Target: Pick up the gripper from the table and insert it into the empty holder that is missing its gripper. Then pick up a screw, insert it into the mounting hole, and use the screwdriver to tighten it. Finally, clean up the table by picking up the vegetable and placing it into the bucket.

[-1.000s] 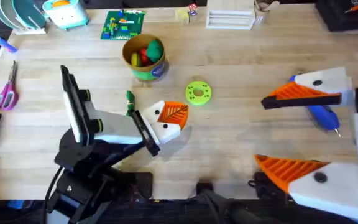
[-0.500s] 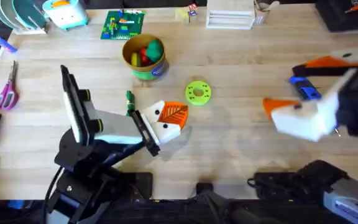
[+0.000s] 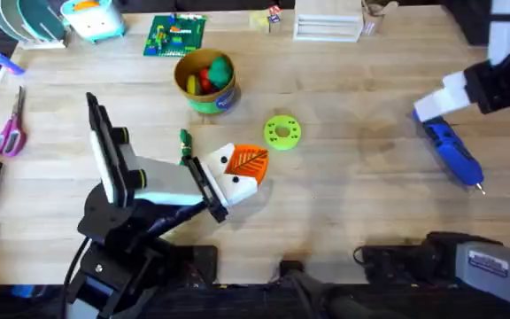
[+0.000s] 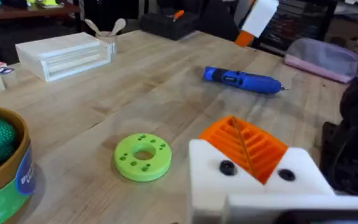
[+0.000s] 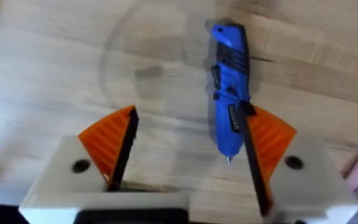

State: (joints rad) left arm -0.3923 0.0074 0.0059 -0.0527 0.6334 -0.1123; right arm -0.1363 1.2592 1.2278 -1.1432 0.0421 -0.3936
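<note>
- The broad light wooden butcher-block table [image 3: 352,204] is the landmark; pink-handled scissors [image 3: 10,130] lie near its left edge.
- The left arm's white-and-orange gripper [image 3: 240,171] rests low on the table, just right of the arm's black body; whether its fingers are apart cannot be told.
- The small round yellow bucket [image 3: 206,82] with toy produce stands behind that gripper.
- A round bright-green disc with holes [image 3: 282,132] lies between bucket and gripper.
- The thick bright-blue screwdriver [image 3: 452,152] lies flat near the table's right edge.
- The right gripper [image 5: 188,146] hangs above it, fingers spread wide, holding nothing.
</note>
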